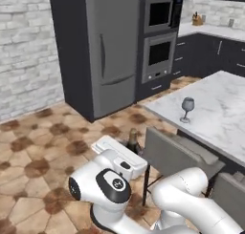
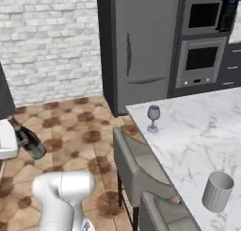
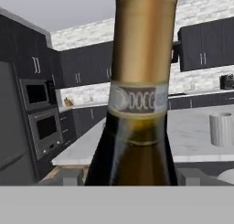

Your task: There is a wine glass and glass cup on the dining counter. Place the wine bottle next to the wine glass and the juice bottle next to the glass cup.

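My gripper (image 2: 20, 139) is shut on the wine bottle (image 2: 31, 146), a dark bottle held tilted in the air over the tiled floor, left of the dining counter (image 2: 197, 131). In the left base view the wine bottle (image 1: 133, 140) pokes up behind my white hand. Its gold neck and label band (image 3: 139, 99) stand close in the hand view. The wine glass (image 1: 187, 109) (image 2: 153, 117) stands near the counter's near corner. The glass cup (image 2: 218, 191) (image 3: 222, 129) sits further along the marble top. The juice bottle is out of view.
Grey chairs (image 2: 136, 164) (image 1: 178, 154) line the counter's side between my arm and the marble top. A tall grey fridge (image 1: 112, 47) and stacked wall ovens (image 1: 159, 37) stand behind. Brown tiled floor (image 2: 70, 126) lies open on the left.
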